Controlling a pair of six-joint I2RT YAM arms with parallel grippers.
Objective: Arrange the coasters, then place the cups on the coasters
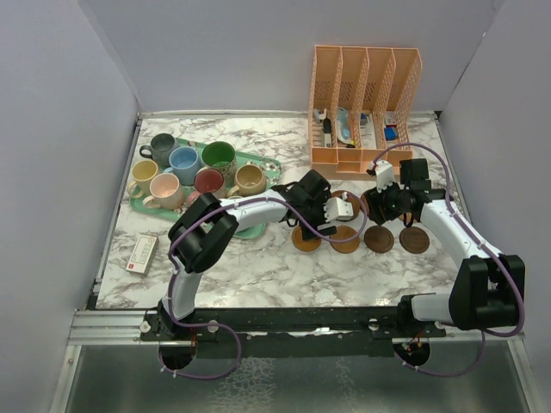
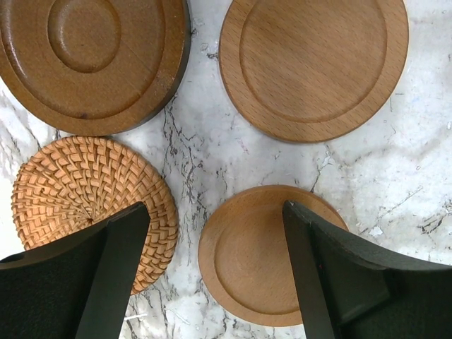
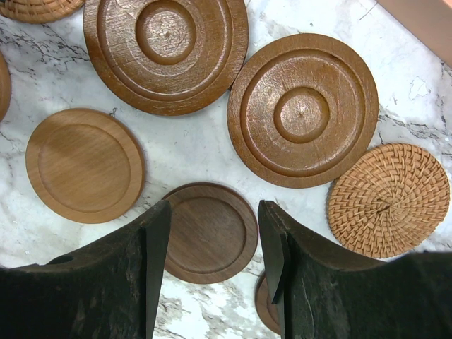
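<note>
Marble tabletop (image 1: pixel 258 275): coasters (image 1: pixel 379 238) sit in rows right of mid-table, the front row spaced. Your left gripper (image 2: pixel 212 226) hangs wide and empty over a pale coaster (image 2: pixel 258 258). Your right gripper (image 3: pixel 214 208) is half-spread and empty over a dark coaster (image 3: pixel 212 244), probably to reposition it. Cups (image 1: pixel 194 168) wait on the tray (image 1: pixel 263 162).

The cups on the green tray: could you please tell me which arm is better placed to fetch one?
Probably the left: the cups and tray sit on its side, and the left tool is empty. The right tool hovers farther off.

Smooth, matt wooden coasters (image 2: pixel 313 67) and a rough woven coaster (image 2: pixel 78 191) lie on a marble-patterned tabletop (image 2: pixel 395 183), the cups (image 1: pixel 184 161) glossy-glazed.
</note>
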